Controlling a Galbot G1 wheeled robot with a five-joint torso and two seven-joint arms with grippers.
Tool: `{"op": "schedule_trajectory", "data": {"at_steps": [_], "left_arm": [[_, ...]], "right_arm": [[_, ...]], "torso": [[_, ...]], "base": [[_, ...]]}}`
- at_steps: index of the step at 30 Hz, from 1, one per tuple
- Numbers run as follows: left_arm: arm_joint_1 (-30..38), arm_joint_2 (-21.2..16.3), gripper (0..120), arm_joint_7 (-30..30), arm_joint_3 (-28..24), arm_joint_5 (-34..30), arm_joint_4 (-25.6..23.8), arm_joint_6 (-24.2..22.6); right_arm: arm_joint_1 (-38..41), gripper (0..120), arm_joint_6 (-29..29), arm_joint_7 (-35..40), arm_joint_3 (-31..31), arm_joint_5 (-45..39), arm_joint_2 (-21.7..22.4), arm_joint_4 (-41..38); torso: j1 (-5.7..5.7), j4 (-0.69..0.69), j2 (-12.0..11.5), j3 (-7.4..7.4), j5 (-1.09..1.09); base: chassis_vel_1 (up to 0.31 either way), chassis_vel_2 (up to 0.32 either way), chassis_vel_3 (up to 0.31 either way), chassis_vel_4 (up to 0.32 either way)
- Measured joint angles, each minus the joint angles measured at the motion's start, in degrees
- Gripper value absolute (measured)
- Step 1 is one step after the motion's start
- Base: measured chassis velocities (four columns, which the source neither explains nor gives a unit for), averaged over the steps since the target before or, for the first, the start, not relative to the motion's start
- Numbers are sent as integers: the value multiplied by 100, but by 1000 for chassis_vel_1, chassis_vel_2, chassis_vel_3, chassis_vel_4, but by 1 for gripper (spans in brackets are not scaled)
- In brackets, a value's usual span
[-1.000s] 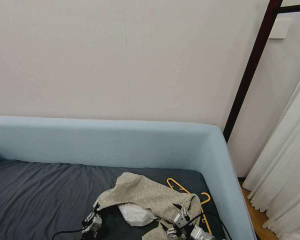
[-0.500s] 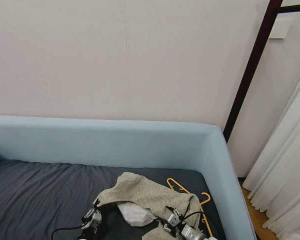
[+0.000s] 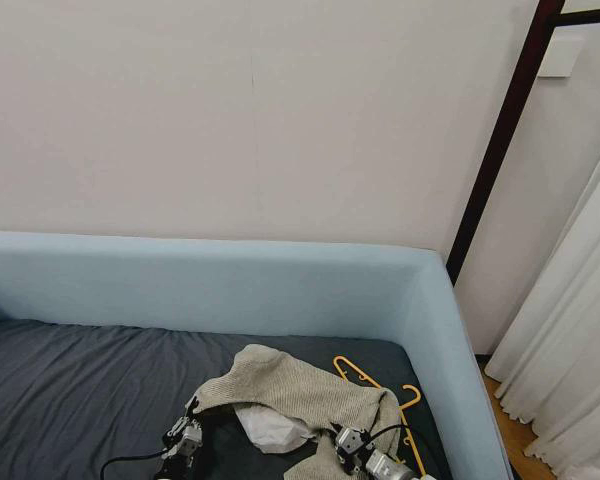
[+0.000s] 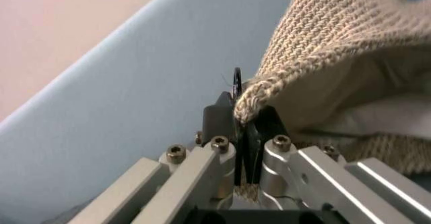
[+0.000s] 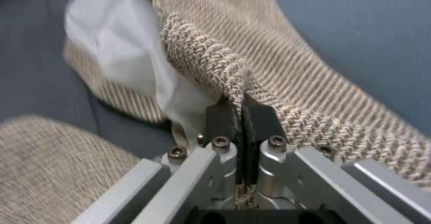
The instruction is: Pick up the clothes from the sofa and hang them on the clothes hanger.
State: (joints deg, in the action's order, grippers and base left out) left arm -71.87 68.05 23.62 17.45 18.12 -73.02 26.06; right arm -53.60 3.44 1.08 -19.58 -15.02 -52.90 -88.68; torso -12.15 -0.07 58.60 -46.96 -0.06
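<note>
Sofa [image 3: 230,285]: light blue padded backrest and a matching side wall at the robot's right end. Seat surface [image 3: 70,390]: dark grey-blue cover with shallow creases. On the seat near the right end is a beige knit garment [image 3: 300,390], crumpled in a heap, with white fabric [image 3: 270,428] showing at its near edge. An orange clothes hanger [image 3: 355,372] lies flat on the seat, partly under the garment, between it and the side wall.

Soft even light, faint shadows
</note>
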Motion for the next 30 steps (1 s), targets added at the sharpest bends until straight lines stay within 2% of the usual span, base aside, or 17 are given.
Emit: {"op": "schedule_trajectory", "data": {"at_steps": [4, 5, 6, 8, 9, 13, 14, 19, 20, 23, 25, 27, 29, 30], "left_arm": [[-324, -507, 0, -201, 3, -492, -995, -123], [-324, -507, 0, -201, 3, -492, -995, -123], [-388, -634, 0, -243, 11, -644, -1220, -157], [-655, -1169, 0, -460, 84, -1521, -2085, -372], [-655, -1169, 0, -460, 84, -1521, -2085, -372], [-1010, -1808, 0, -627, 354, -2644, -3508, -853], [-1010, -1808, 0, -627, 354, -2644, -3508, -853], [-1745, -2387, 0, -723, 1059, -3350, -4935, -1368], [-1745, -2387, 0, -723, 1059, -3350, -4935, -1368], [-2553, -2594, 0, -749, 2009, -3852, -5775, -1645], [-2865, -2613, 0, -760, 2461, -4077, -6074, -1801], [-2913, -2600, 0, -760, 2559, -4130, -6107, -1883], [-2719, -2502, 0, -745, 2386, -4141, -5809, -2052], [-2719, -2502, 0, -745, 2386, -4141, -5809, -2052]], "right_arm": [[-41, 0, 119, -67, 192, -461, 372, -705], [-41, 0, 119, -67, 192, -461, 372, -705], [-48, 0, 152, -73, 238, -561, 455, -854], [-69, 0, 296, -86, 453, -1025, 813, -1477], [-69, 0, 296, -86, 453, -1025, 813, -1477], [-83, 0, 594, -109, 891, -1868, 1288, -2487], [-83, 0, 594, -109, 891, -1868, 1288, -2487], [-81, 0, 1157, -82, 1640, -3487, 1892, -3742], [-81, 0, 1157, -82, 1640, -3487, 1892, -3742], [-55, 0, 1498, -35, 2149, -4598, 2278, -4429], [17, 0, 1710, 22, 2297, -5203, 2388, -4654], [103, 0, 1826, 41, 2285, -5420, 2385, -4658], [451, 0, 1961, 30, 1878, -5513, 2129, -4207], [451, 0, 1961, 30, 1878, -5513, 2129, -4207]], "torso": [[0, 0, 0, 0, 0], [0, 0, 0, 0, 0], [0, 1, 0, 0, 0], [0, 0, 0, 0, -1], [0, 0, 0, 0, -1], [0, 0, 1, 0, 1], [0, 0, 1, 0, 1], [-1, -1, 0, 0, -1], [-1, -1, 0, 0, -1], [0, 2, 1, 1, 1], [1, 2, 2, 2, 3], [1, 1, 3, 2, 3], [1, -2, 3, 2, 1], [1, -2, 3, 2, 1]], "base": [[0, 0, 0, 0], [0, 0, 0, 0], [0, 0, 0, 0], [0, 0, 0, 0], [0, 0, 0, 0], [0, 0, 0, 0], [0, 0, 0, 0], [0, 0, 0, 0], [0, 0, 0, 0], [0, 0, 0, 0], [0, 0, 0, 0], [0, 0, 0, 0], [0, 0, 0, 0], [0, 0, 0, 0]]}}
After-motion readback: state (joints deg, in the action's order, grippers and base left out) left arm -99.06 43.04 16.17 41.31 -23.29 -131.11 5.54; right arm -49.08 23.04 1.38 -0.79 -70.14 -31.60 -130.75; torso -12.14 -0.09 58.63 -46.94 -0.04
